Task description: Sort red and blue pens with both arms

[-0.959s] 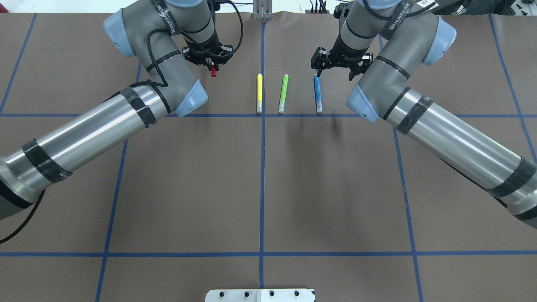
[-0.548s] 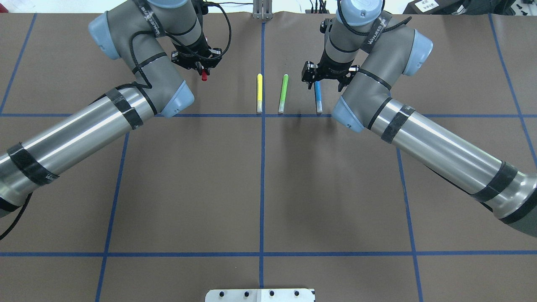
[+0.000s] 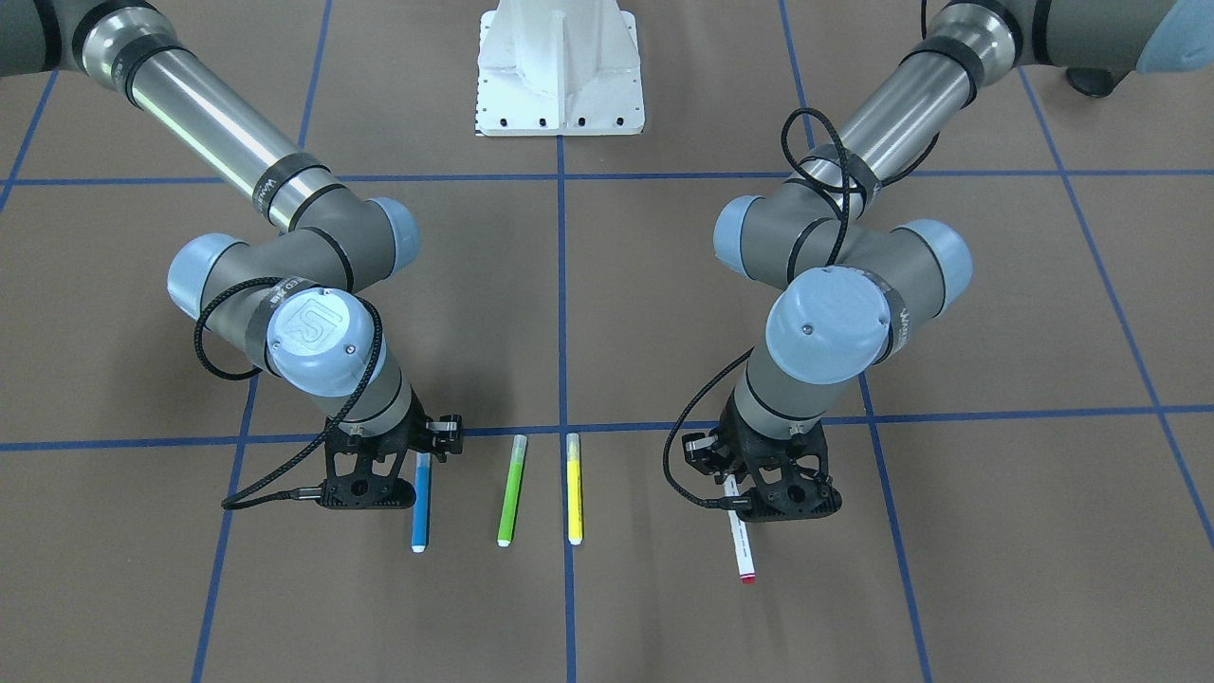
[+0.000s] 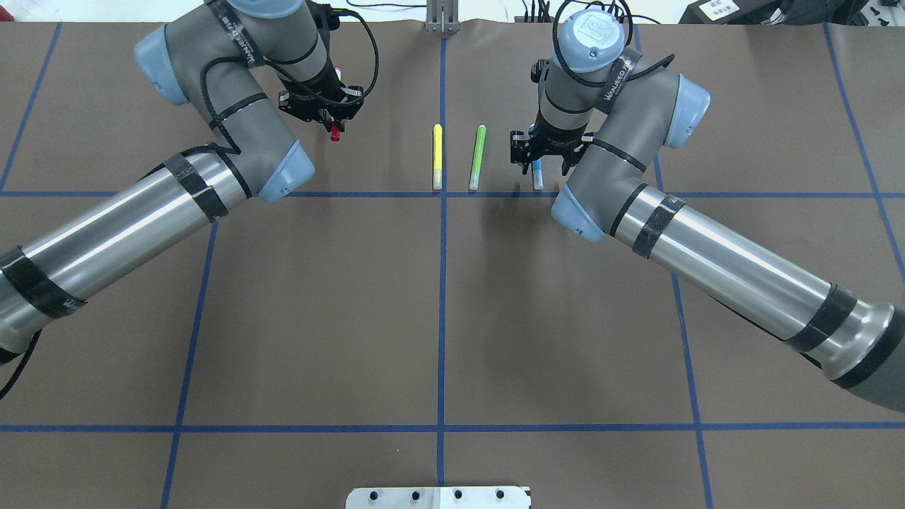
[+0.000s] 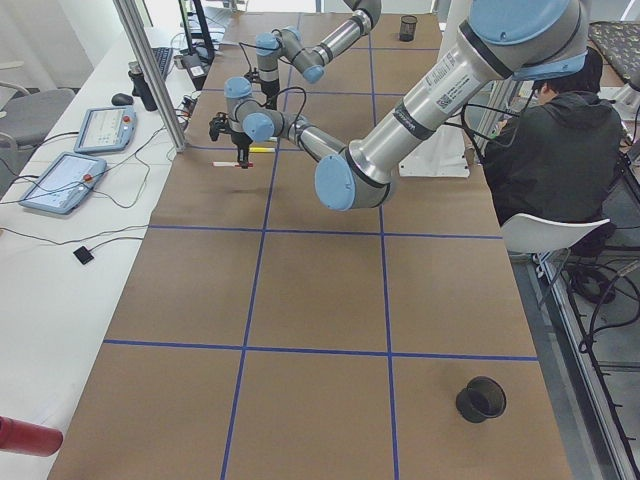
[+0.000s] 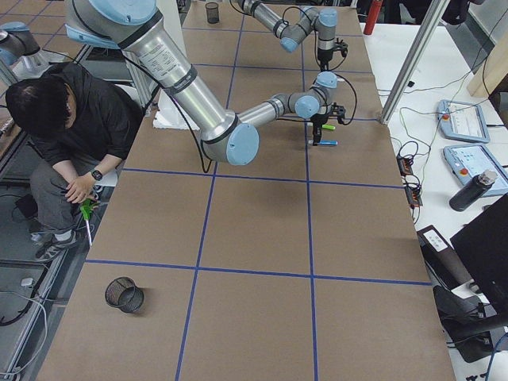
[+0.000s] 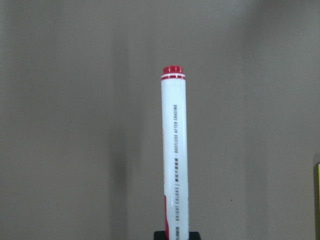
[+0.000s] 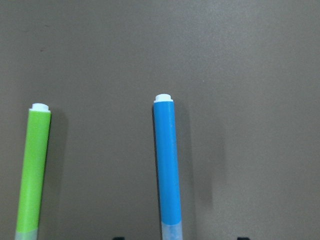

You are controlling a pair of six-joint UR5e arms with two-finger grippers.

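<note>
My left gripper (image 4: 331, 116) is shut on the red pen (image 4: 334, 133), a white barrel with red ends. It holds the pen above the table, left of the pen row. From the front, the barrel (image 3: 741, 543) sticks out past that gripper (image 3: 735, 493). The left wrist view shows the barrel (image 7: 175, 150) running straight out from the fingers. The blue pen (image 4: 537, 175) lies flat on the table. My right gripper (image 4: 541, 157) is open over it, a finger on either side. That gripper (image 3: 419, 465) covers the blue pen's (image 3: 420, 512) capped end. In the right wrist view, the blue pen (image 8: 167, 165) sits centred.
A lime-green marker (image 4: 477, 159) and a yellow marker (image 4: 437, 157) lie side by side between the two grippers, the green one (image 8: 32, 170) close to the blue pen. Black mesh cups (image 5: 482, 398) (image 6: 212, 12) stand at the table's ends. A person (image 6: 71, 119) sits behind the robot.
The left gripper has carried the red pen further left. The right gripper has moved back along the blue pen toward the robot and now covers only part of it.
</note>
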